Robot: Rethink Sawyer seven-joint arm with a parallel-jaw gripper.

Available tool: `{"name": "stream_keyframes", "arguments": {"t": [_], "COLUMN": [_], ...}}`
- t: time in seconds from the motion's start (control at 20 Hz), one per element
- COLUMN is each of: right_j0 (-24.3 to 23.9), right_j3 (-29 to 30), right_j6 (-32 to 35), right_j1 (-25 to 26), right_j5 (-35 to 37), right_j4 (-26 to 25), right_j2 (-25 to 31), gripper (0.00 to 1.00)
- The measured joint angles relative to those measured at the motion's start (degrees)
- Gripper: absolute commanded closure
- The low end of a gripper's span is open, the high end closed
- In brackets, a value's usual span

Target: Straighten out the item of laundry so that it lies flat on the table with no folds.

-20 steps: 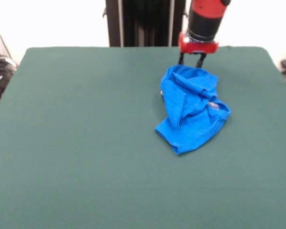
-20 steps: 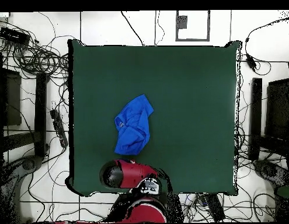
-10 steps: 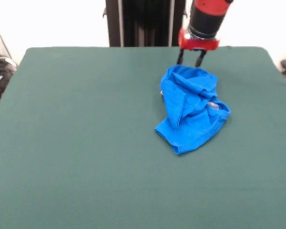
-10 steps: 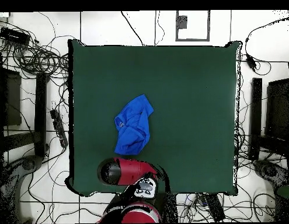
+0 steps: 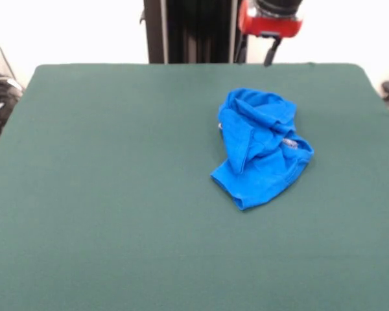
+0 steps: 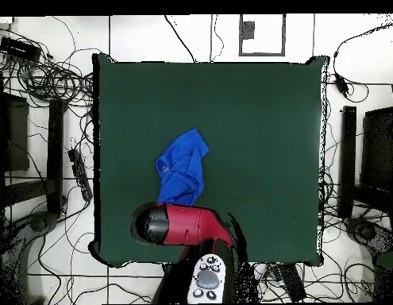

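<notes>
One item of laundry [image 5: 260, 148] lies bunched, seemingly folded, on one table [image 5: 104, 194].

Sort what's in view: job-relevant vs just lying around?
Job:
blue laundry item, crumpled and folded over itself
green table
pincer, raised clear of the garment

Lying about:
cable tangle on the floor
black boxes beside the table

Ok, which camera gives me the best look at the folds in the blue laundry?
The front view: the item of laundry lies unobstructed, its bunched folds and a white patch clearly visible. The overhead view shows its outline on the table, but the arm covers its robot-side edge.
</notes>
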Motion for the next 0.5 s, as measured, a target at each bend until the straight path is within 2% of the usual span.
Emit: {"name": "stream_keyframes", "arguments": {"t": [0.2,0.35,0.5], "right_j0": [-1.36,-1.48,-1.33], "right_j3": [-1.34,-1.04,-0.33], "right_j6": [0.00,0.00,0.00], "right_j1": [-4.50,-6.71,-10.98], "right_j5": [0.42,1.13,2.27], "right_j4": [-0.89,-0.92,-0.98], "right_j2": [-0.01,-0.03,-0.04], "gripper": [0.00,0.00,0.00]}}
